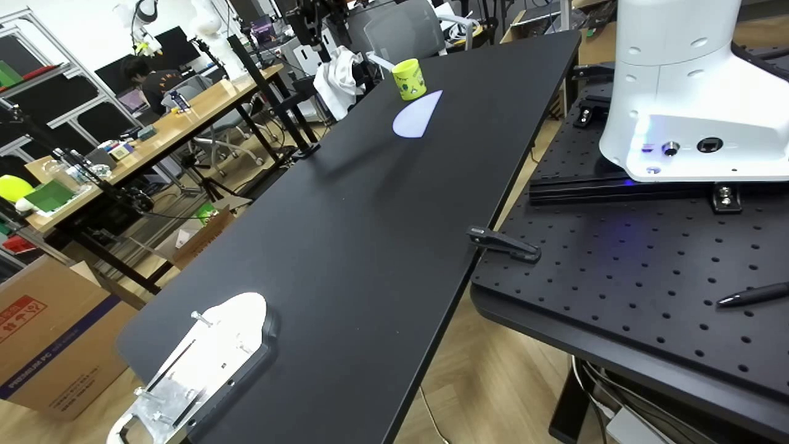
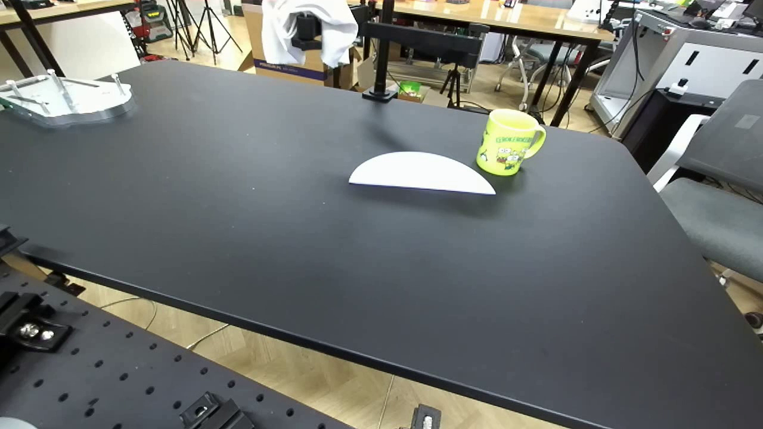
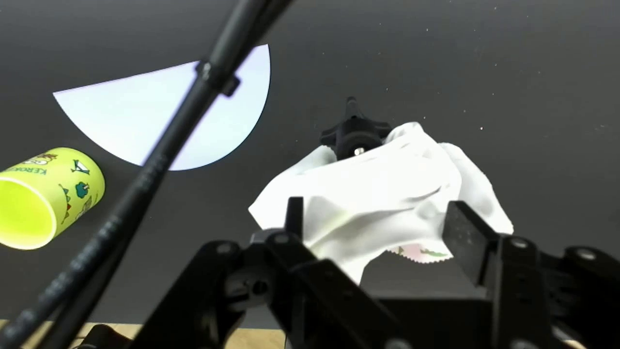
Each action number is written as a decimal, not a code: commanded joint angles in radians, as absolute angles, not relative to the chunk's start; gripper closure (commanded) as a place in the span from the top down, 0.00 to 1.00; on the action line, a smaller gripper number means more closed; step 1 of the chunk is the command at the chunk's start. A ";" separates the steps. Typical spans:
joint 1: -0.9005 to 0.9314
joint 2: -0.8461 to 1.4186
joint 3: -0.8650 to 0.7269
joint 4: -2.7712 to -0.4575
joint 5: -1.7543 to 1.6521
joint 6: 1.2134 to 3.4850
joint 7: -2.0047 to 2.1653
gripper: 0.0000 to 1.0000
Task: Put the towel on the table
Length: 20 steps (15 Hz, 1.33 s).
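towel [image 3: 382,184]: hung over a dark fitting [image 3: 357,133], raised above the table [image 2: 381,256] rather than lying on it.
gripper [image 3: 378,215]: fingers [image 3: 467,242] parted wide, most of the towel showing between them in the wrist view and some beyond each, nothing pinched; whether either touches the towel i cannot tell.
towel pick-up: probably the step in hand; the reach looks nearly lined up, the grasp itself not yet made.
next grasp: calls for closing on a fold without catching the hard fitting, then likely lifting until the towel slips free, carrying it down to the table and letting go low.
towel fabric: white, thin-looking and limp, falling in soft creases; a pink and green patch with a toothed edge shows at the bottom.
fitting shape: black, with stubby wings and a small bright metal spot; a fold could snag here.
table surface: flat, dark, matte, with scattered pale specks.
half-disc [image 2: 417,173]: white, smooth and thin, one edge straight, the other curved.
mug [image 2: 505,146]: yellow-green, cartoon-printed, handled, upright near the half-disc.
board [image 1: 212,351]: pale and shiny, rounded at one end, set with small pegs.
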<state>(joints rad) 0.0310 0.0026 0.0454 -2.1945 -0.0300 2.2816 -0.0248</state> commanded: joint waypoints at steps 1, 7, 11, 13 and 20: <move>0.030 0.024 0.038 -2.154 -0.025 2.242 -0.040 0.46; 0.028 0.043 0.036 -2.135 -0.026 2.220 -0.074 0.06; 0.027 0.035 0.035 -2.132 -0.020 2.204 -0.099 0.00; 0.029 0.019 0.037 -2.140 -0.018 2.204 -0.106 0.00; 0.034 -0.096 0.041 -2.190 -0.040 2.211 -0.085 0.00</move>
